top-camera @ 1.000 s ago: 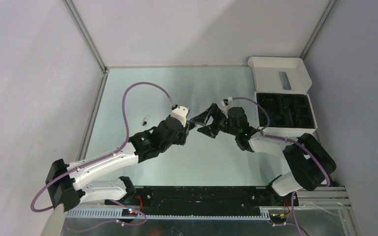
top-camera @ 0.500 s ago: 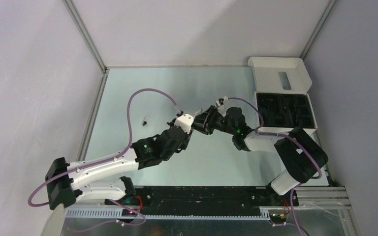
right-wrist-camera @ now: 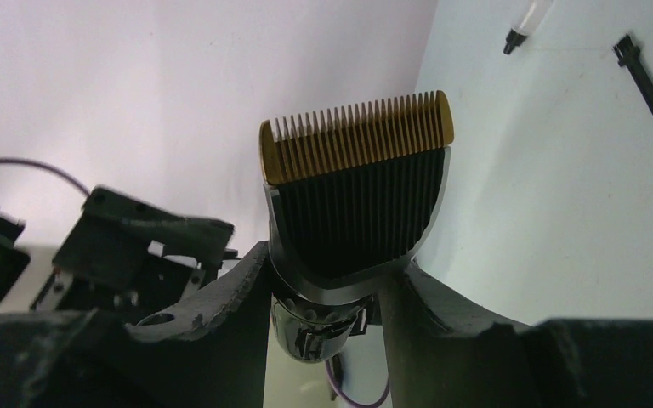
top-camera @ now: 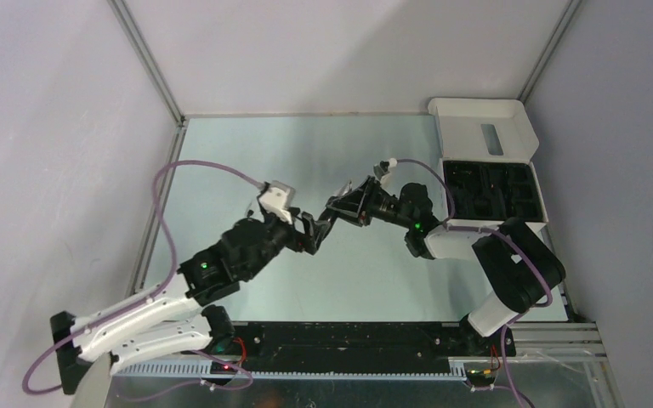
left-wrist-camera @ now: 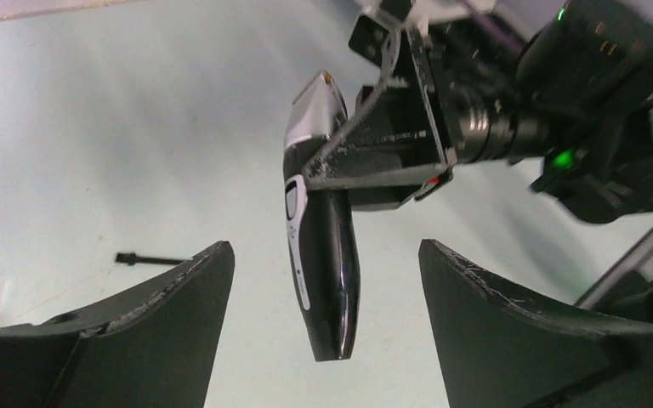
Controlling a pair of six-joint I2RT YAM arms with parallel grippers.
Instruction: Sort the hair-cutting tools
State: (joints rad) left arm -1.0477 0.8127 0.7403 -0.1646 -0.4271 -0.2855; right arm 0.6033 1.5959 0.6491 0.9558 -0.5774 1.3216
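Centre frame, right jaws clamped on black trimmer (left-wrist-camera: 321,255) (gold-toothed blade (right-wrist-camera: 357,127)), left jaws spread wide either side, above table (top-camera: 221,153).

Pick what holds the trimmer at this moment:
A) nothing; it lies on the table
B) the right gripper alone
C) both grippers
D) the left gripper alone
B: the right gripper is clamped on the trimmer just below its blade, while the left gripper is open, its fingers wide apart on either side of the body and not touching it.
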